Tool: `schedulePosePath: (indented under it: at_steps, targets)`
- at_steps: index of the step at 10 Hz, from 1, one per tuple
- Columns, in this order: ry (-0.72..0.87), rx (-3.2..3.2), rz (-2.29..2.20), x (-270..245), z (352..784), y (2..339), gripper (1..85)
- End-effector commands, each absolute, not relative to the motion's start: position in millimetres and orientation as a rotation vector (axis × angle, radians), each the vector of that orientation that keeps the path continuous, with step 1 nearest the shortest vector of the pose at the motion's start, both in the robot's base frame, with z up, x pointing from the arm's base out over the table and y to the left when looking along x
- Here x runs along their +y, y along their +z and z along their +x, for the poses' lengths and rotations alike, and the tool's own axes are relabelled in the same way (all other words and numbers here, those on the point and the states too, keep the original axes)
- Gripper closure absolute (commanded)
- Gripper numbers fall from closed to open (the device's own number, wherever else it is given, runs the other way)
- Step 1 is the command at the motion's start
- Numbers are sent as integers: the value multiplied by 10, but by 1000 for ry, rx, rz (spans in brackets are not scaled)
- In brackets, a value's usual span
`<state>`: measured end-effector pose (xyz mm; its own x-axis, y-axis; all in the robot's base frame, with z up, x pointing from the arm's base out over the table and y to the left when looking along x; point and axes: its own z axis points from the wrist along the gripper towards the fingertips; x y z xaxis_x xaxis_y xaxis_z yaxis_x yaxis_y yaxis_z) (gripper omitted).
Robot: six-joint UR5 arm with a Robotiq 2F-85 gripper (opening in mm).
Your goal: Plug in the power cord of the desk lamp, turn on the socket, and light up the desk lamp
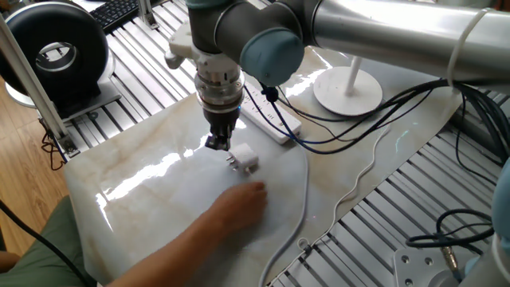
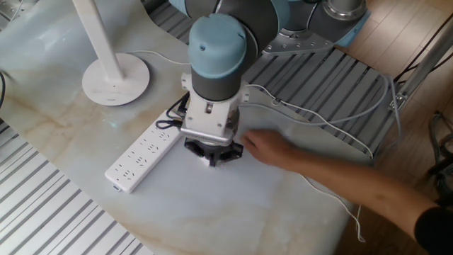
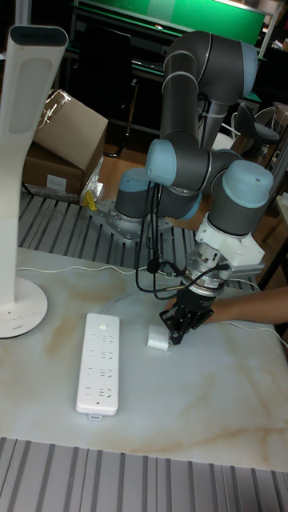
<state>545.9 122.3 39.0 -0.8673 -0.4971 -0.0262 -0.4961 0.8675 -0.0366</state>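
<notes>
The power cord's white plug (image 1: 244, 159) lies on the marble table, just right of my gripper (image 1: 217, 143). In the tall fixed view the plug (image 3: 158, 337) rests beside my gripper's (image 3: 181, 322) tips, which look open and hold nothing. The socket (image 1: 271, 119) is a long white strip behind the gripper, also seen at the left as the socket (image 3: 98, 362). The desk lamp (image 1: 348, 89) stands at the back on its round base. In the other fixed view the gripper's fingers show below my wrist.
A person's hand (image 1: 239, 206) reaches over the table right next to the plug. A black round fan (image 1: 56, 52) stands at the far left. Black robot cables (image 1: 351, 131) hang over the table. Slatted metal rails (image 1: 414, 183) surround the marble slab.
</notes>
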Motion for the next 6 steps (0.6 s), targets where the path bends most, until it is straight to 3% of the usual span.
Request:
schedulePosePath:
  at_steps: [1, 6]
  targets:
    - [10, 2987, -751, 1314, 5520, 413, 303]
    - [50, 3005, -646, 1194, 5435, 425, 270]
